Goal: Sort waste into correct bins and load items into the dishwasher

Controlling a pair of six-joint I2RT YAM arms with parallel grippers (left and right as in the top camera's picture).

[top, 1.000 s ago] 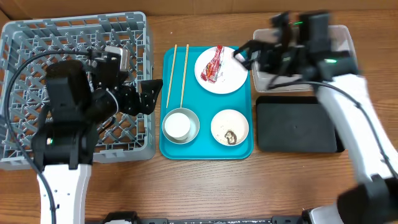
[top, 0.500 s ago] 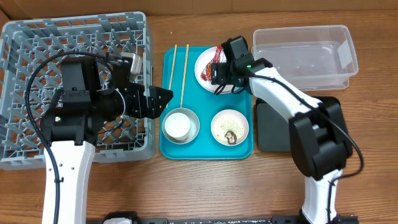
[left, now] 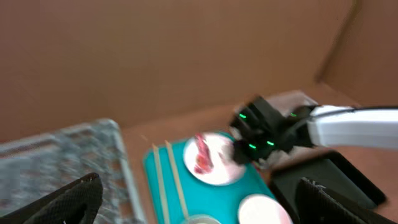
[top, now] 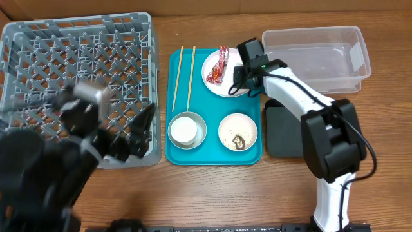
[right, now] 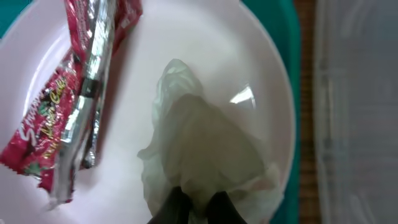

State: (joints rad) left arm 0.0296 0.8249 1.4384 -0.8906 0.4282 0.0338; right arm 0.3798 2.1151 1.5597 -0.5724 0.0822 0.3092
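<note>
- Left gripper point(left: 200, 180) hangs blurred by the grey lattice plastic dish rack point(top: 38, 58), fingers spread wide, nothing in them.
- Crumpled red-and-white plastic wrapper point(right: 81, 93) lies on the round white plate point(right: 205, 37), long axis front-to-back.
- Right gripper point(right: 196, 205) is way nearer. It's just right of the wrapper, tips pinched on pale crumpled film point(right: 199, 143).
- Clear rectangular plastic tub point(top: 315, 31) sits further right.

My workplace reads as robot lab mock kitchen: plain wooden tabletop point(top: 212, 193), brown cardboard wall point(left: 155, 56) behind, grey dish rack point(top: 77, 18) and teal tray point(top: 210, 104) staged.
</note>
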